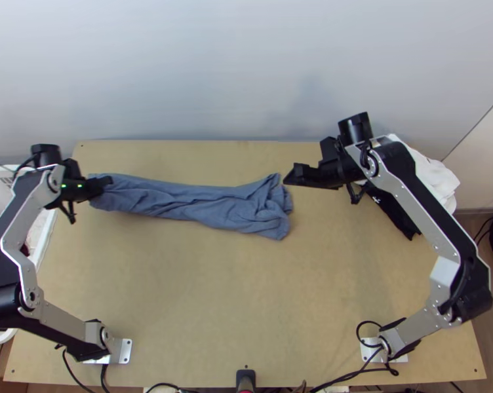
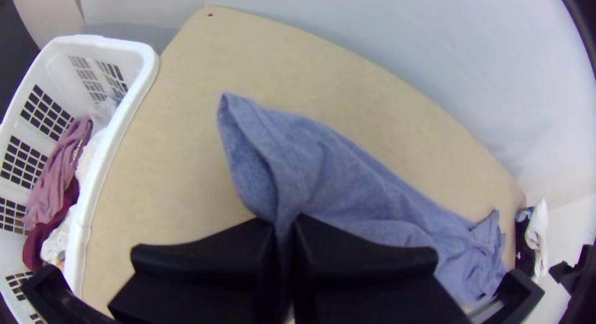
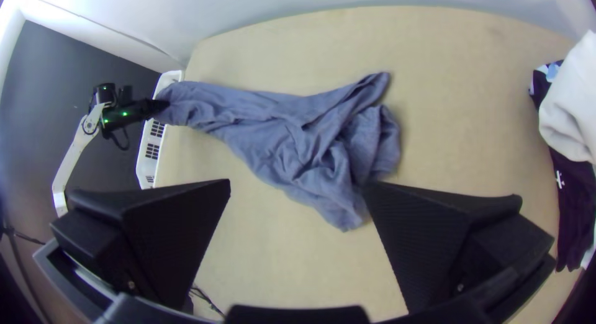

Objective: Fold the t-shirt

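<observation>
The blue-grey t-shirt [image 1: 200,203] lies bunched in a long strip across the table's far half, its right end crumpled. At its left end, my left gripper [image 1: 103,183] is shut on the cloth; in the left wrist view, the left gripper [image 2: 283,228] pinches a fold between its fingers. Just beyond the crumpled right end is my right gripper [image 1: 287,178]. Seen in the right wrist view, the right gripper [image 3: 298,187] stands wide open, with the shirt [image 3: 298,144] on the table beyond its fingers and nothing gripped.
A white basket [image 2: 112,144] with clothes stands along the table's left edge. Black and white garments [image 1: 430,177] lie at the far right, beneath the right arm. A pale wall [image 1: 200,72] rises behind the wooden table [image 1: 200,308].
</observation>
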{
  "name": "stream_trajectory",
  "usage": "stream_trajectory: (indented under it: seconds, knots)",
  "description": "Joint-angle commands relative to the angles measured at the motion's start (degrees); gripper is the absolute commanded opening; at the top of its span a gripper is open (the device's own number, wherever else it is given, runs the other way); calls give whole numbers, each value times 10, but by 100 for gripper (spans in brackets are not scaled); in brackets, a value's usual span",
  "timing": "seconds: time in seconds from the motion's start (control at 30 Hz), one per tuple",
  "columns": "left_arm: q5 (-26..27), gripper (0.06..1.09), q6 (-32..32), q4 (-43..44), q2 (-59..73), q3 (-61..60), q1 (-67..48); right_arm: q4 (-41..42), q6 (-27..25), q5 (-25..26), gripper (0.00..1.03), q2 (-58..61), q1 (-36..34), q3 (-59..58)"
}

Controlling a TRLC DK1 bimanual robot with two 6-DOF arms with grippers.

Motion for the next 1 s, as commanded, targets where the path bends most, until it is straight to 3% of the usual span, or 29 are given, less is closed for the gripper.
stream_trajectory:
  seconds: [0.0,0.47,0.97]
  knots:
    - [25,10,11,-1,-18,4,36,-4,-2,0,99,-45,-18,-60]
    - [24,10,-83,-39,-44,80,-264,6,-2,-1,99,-88,-31,-153]
    - [22,10,-132,-50,137,253,-494,23,7,-2,99,-107,-75,-193]
